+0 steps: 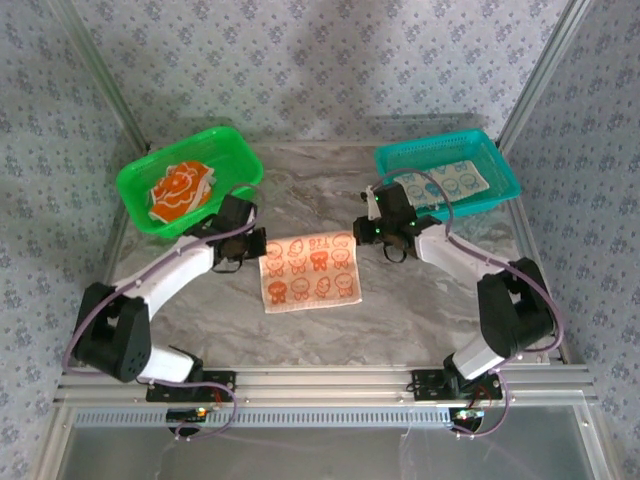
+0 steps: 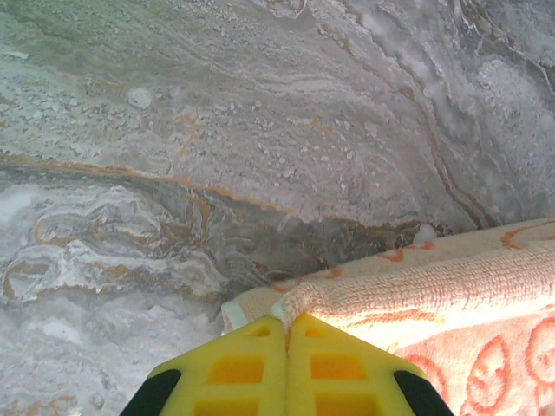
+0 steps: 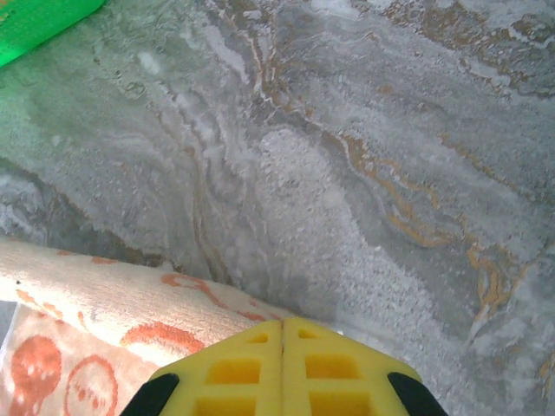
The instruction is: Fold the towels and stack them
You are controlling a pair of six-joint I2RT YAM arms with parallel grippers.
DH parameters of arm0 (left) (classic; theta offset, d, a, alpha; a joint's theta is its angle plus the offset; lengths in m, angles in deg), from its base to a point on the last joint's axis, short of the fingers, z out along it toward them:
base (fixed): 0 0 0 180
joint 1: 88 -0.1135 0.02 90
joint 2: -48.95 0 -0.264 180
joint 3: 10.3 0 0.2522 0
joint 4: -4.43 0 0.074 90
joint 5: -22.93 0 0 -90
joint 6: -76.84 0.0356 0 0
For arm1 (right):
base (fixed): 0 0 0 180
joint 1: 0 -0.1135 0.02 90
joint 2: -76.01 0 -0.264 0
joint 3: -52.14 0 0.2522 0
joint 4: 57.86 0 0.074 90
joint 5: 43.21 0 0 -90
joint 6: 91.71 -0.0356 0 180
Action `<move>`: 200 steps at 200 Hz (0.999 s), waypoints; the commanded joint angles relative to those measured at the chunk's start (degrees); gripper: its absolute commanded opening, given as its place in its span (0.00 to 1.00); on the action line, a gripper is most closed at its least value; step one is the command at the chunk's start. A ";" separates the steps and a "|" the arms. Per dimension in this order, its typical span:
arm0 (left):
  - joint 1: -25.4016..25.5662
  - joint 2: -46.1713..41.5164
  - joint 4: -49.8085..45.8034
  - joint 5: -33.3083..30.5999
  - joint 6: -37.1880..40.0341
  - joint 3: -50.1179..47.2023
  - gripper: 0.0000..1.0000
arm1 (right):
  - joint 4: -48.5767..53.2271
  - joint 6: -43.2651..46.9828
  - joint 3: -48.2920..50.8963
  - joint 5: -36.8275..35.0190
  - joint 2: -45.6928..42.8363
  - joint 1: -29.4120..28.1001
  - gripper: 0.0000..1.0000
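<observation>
A cream towel [image 1: 310, 272] printed with orange figures hangs above the marble table [image 1: 310, 190] between the arms. My left gripper [image 1: 260, 246] is at the towel's far left corner; in the left wrist view its yellow fingers [image 2: 334, 364] are shut on the towel [image 2: 451, 286], with the pinched edge bunched at the left gripper [image 2: 287, 319]. At the far right corner, my right gripper [image 1: 361, 233] is shut on the towel [image 3: 104, 299], the cloth running under the right gripper [image 3: 283, 322]. An orange towel [image 1: 180, 190] and a cream towel with teal figures [image 1: 455, 183] lie in the baskets.
A green basket [image 1: 230, 145] stands at the back left and a teal basket [image 1: 400, 160] at the back right. Metal frame rails border the table's sides and near edge. A corner of the green basket [image 3: 35, 26] shows in the right wrist view.
</observation>
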 commanded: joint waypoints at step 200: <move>29.77 -24.51 10.56 -30.58 -15.43 -27.34 0.00 | -13.35 -2.69 27.51 -10.75 -17.39 -11.44 0.00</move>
